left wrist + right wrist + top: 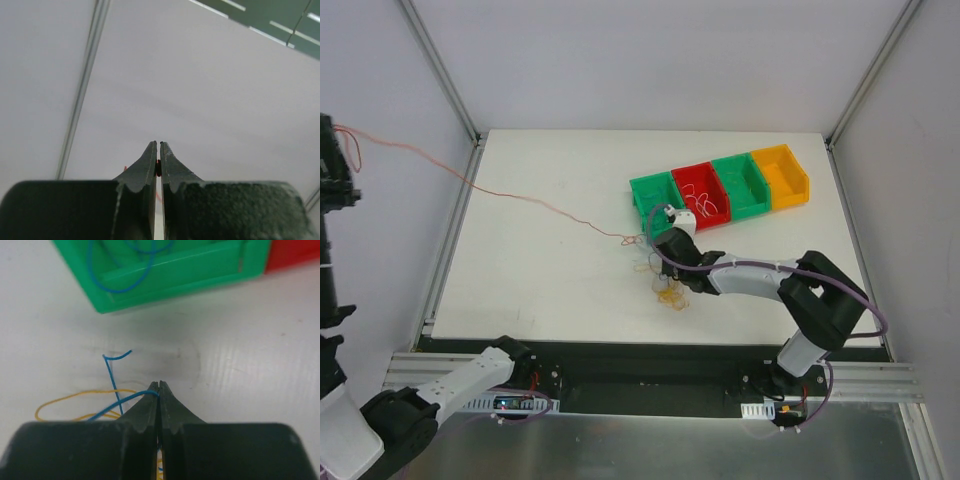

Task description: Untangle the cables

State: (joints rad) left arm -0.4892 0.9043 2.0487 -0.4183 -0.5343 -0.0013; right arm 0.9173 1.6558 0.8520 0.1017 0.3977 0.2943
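Note:
My left gripper point(332, 135) is raised at the far left and shut on a thin red cable point(520, 198). The cable runs slack across the table to a small knot point(633, 241). In the left wrist view the red strand point(158, 168) sits pinched between the shut fingertips point(158, 145). My right gripper point(660, 228) is low beside the knot, near the left green bin point(642, 195). It is shut point(159, 385) on a blue cable point(115, 408). Yellow cable loops point(75, 398) lie under it and also show in the top view point(670, 296).
A row of bins stands at the back right: green, red point(700, 176), green point(740, 185) and yellow point(782, 178). The left green bin point(165, 270) holds blue wire point(115, 287). The red bin holds pale curls. Enclosure walls and metal posts border the table.

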